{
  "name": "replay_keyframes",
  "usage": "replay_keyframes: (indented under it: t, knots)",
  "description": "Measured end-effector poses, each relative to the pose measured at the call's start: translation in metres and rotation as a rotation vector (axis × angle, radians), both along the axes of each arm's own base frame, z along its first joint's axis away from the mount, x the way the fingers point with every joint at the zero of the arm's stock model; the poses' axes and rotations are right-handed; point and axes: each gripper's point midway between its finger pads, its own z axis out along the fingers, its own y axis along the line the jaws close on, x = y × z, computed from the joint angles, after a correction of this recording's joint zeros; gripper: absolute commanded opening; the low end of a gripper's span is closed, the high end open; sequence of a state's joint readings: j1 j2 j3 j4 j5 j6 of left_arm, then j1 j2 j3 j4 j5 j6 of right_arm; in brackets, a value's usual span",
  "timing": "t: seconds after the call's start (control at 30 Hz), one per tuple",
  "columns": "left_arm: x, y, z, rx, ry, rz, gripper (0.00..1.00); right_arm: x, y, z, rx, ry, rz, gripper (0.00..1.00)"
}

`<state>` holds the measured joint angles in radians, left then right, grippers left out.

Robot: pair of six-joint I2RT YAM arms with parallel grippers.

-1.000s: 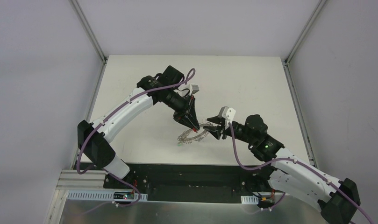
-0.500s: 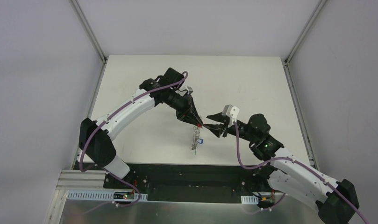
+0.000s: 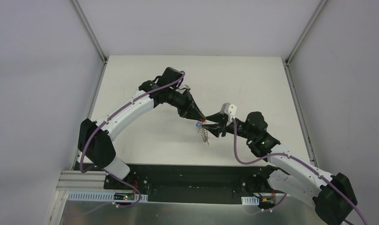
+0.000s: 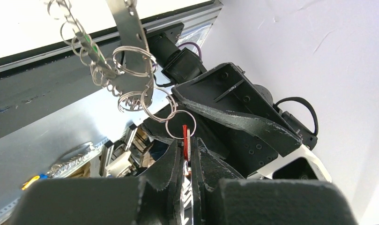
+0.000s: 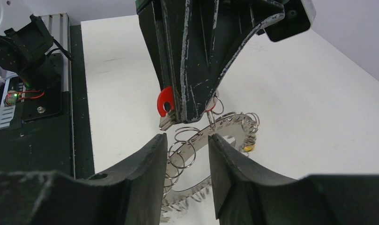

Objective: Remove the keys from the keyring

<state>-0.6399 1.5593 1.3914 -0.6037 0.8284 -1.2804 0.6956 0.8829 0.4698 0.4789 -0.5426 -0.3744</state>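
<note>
I observed the left gripper (image 3: 200, 121) closed on the red-tagged key (image 5: 165, 104), its two fingers pinching the red tag edge-on between them. The keyring (image 3: 204, 134), a silvery band carrying many small split rings, hung from that key above the table (image 3: 253, 84), roughly midway across and toward the near edge. A blue tag (image 3: 197, 124) showed at the top of the hanging cluster, and a yellow tag (image 5: 248, 148) at the far end of the band. I noted the right gripper (image 5: 185, 140) just beside and below the left gripper, its fingers parted, with several split rings and part of the band in the gap; no contact between the pads and the metal was evident.
</note>
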Motion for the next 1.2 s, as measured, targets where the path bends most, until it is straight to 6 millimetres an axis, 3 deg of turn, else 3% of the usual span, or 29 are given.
replay_keyframes:
  t: [0.33,0.57,0.7,0.9,1.2]
  knots:
    - [-0.001,-0.001,0.008,-0.026,-0.009,0.003,0.00,0.008,-0.001,0.010,0.048,-0.001,0.000,0.43]
    - [-0.004,-0.001,0.009,-0.034,0.007,-0.006,0.00,0.010,0.006,0.007,0.067,0.030,0.037,0.37]
    - [-0.005,0.000,0.011,-0.040,0.010,-0.005,0.00,0.013,0.012,0.008,0.083,0.043,0.060,0.31]
    - [-0.006,-0.001,0.017,-0.059,0.004,-0.007,0.00,0.013,0.015,0.014,0.110,0.032,0.075,0.01]
    - [-0.002,0.004,0.026,-0.101,-0.012,0.007,0.00,0.009,0.006,0.026,0.144,0.011,0.065,0.00]
